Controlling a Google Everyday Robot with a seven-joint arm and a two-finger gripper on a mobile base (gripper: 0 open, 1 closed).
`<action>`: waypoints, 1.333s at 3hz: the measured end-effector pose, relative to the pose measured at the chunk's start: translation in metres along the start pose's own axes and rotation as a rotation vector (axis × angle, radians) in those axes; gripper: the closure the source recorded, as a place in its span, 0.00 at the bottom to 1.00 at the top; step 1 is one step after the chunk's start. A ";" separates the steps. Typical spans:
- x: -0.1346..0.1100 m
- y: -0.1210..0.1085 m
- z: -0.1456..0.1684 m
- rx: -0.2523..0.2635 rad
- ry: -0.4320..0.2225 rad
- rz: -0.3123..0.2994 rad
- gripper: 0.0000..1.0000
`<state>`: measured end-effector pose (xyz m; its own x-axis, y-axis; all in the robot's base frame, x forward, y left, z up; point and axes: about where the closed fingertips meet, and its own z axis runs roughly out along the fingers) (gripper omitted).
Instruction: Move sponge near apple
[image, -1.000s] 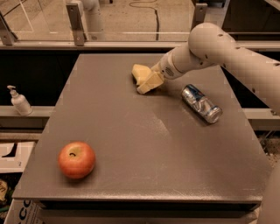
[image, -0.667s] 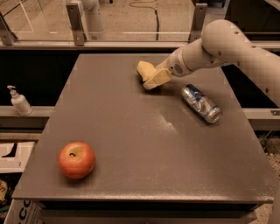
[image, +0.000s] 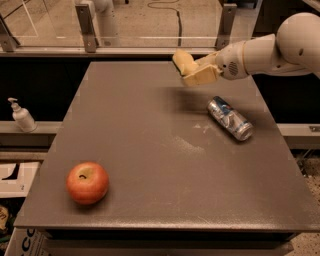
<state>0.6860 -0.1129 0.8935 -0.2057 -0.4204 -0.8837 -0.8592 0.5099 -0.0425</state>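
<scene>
Yellow sponge (image: 183, 61) clamped in jaws over far edge of table (image: 150, 130), can (image: 230, 118) lying nearby, apple (image: 87, 182) well apart.

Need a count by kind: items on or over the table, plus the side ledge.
sponge: 1, clamped in the gripper above the far edge of the table
apple: 1
drink can: 1
pump bottle: 1, on the left ledge
Total: 4
</scene>
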 end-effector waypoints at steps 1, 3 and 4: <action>-0.010 0.022 -0.022 -0.014 -0.026 -0.034 1.00; -0.019 0.103 -0.025 -0.121 0.029 -0.174 1.00; -0.021 0.142 -0.024 -0.169 0.072 -0.241 1.00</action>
<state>0.5567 -0.0499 0.9173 -0.0137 -0.5696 -0.8218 -0.9520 0.2589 -0.1635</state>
